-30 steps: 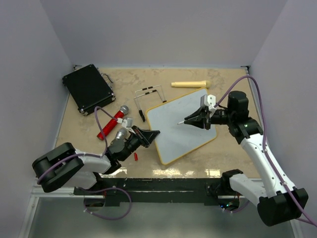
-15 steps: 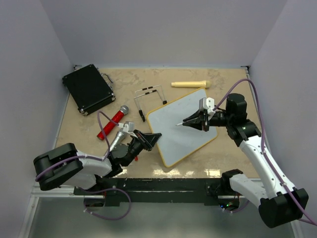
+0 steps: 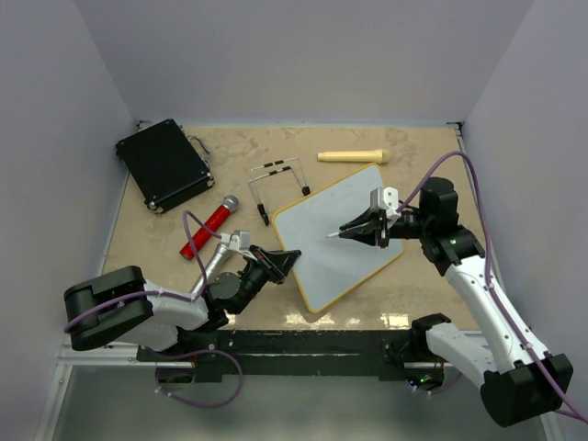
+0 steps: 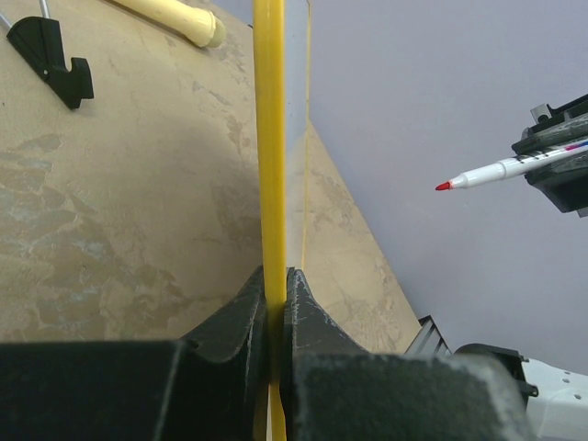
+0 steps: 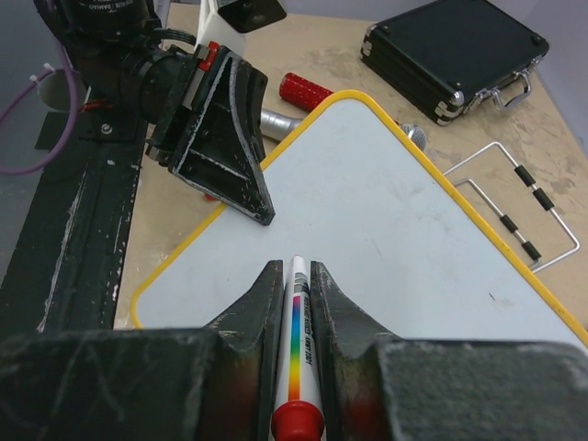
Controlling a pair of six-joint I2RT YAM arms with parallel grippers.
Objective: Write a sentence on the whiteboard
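Whiteboard (image 3: 340, 234) blank, askew mid-table; no sentence on it yet. Left gripper (image 3: 281, 262) pinched tight on its yellow near-left edge. It should brace firmly against pen pressure. Right gripper (image 3: 365, 227) closed around red marker (image 3: 338, 232), tip hovering above the board. Advice: lower gently, light even strokes, leave room for the whole line.

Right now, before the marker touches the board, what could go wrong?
1. The left pincer grips the board only by its thin yellow edge, so writing pressure may make it pivot or slip.
2. The right pincer holds the marker with a long part sticking out, so the tip may tilt when pressed and the letters may come out uneven.
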